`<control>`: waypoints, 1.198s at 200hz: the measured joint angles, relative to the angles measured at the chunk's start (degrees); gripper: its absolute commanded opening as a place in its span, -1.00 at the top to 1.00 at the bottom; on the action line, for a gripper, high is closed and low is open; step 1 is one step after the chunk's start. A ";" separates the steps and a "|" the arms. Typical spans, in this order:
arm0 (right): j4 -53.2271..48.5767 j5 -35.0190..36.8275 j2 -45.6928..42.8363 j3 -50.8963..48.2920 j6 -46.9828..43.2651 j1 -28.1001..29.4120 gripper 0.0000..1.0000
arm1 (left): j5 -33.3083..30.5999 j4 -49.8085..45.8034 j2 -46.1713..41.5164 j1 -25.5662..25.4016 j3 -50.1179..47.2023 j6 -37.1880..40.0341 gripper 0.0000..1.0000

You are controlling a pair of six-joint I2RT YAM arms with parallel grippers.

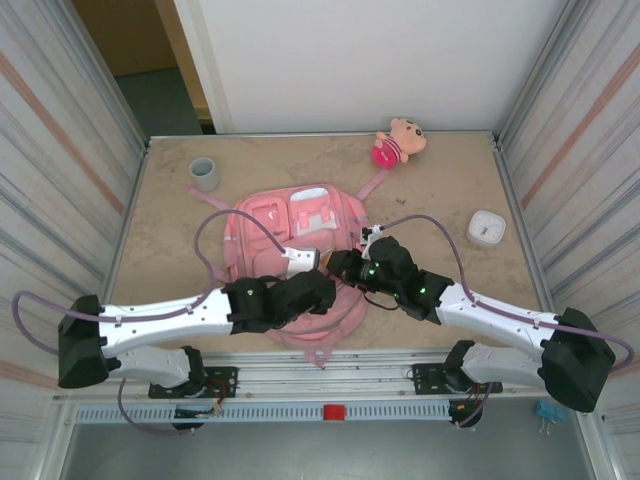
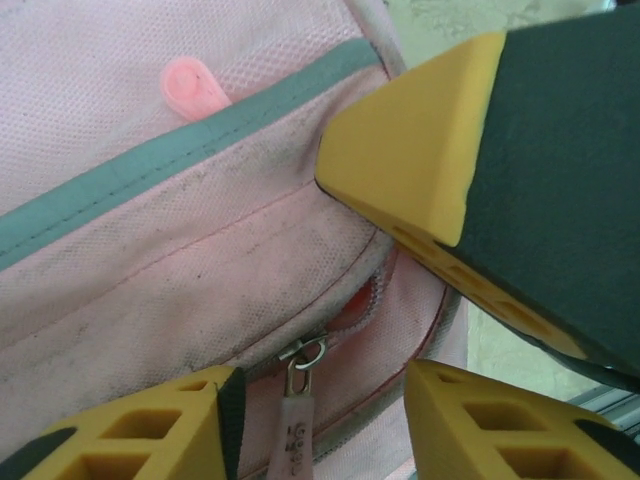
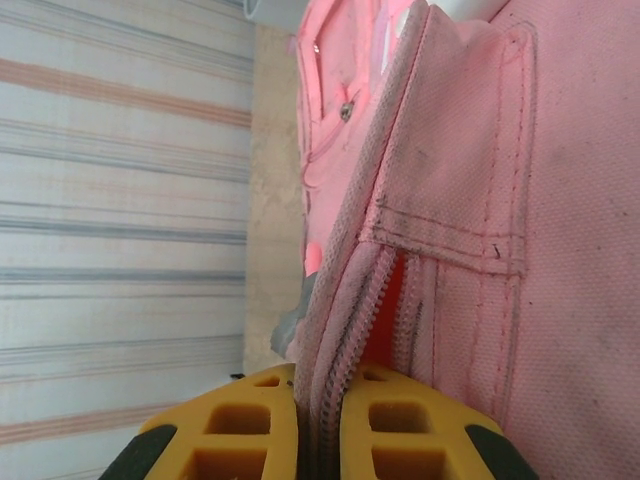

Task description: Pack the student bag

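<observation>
**Ana:** Yellow fingers nearest the camera first. How does the right gripper (image 3: 318, 405) stand?

**Ben:** Its jaws are pressed together on the zippered edge of the student bag (image 1: 300, 215). The zipper (image 3: 350, 320) runs down between the two fingers, and a strip of red shows where it gapes above them.

**Ana:** And the left gripper (image 2: 320, 425)?

**Ben:** Its jaws are parted with nothing clamped. A metal slider with a pink pull tab (image 2: 293, 425) hangs in the gap, close to one finger. I cannot tell whether it touches.

**Ana:** Where does the bag lie?

**Ben:** It lies flat on the tan table (image 1: 450, 300), about the middle and toward the near edge, with its pockets facing up. From above, both arms reach in from the near edge, and the grippers meet almost tip to tip over the bag's near half.

**Ana:** What is farther back?

**Ben:** A grey cup (image 1: 204, 174) stands upright off the bag's far left corner, near it but apart. A white square box (image 1: 486, 229) sits to the right, well apart. At the far edge lies a plush doll (image 1: 400, 142), just beside a pink strap (image 1: 372, 185) trailing from the bag.
</observation>
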 measured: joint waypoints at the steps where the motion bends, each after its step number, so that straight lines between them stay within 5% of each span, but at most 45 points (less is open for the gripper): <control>1: -0.04 0.00 0.00 0.00 0.00 0.00 0.91 | 0.00 -0.02 0.04 0.00 0.02 -0.04 0.13; 126: -1.36 0.09 -0.98 0.33 -1.03 0.04 0.92 | 2.69 -2.95 -0.33 0.00 -0.28 -5.38 0.96; 190: -7.26 -5.79 -6.71 0.33 -1.55 -8.81 0.88 | -0.28 -8.74 -8.72 0.00 -4.85 -7.61 1.00; 215: -10.08 -9.64 -8.94 0.33 -3.65 -14.71 0.59 | -1.68 -8.70 -13.33 0.55 -7.85 -6.03 1.00; 239: -13.27 -12.13 -9.33 1.20 -8.17 -17.51 -0.17 | -1.55 -5.44 -16.83 3.26 -12.07 -1.86 1.00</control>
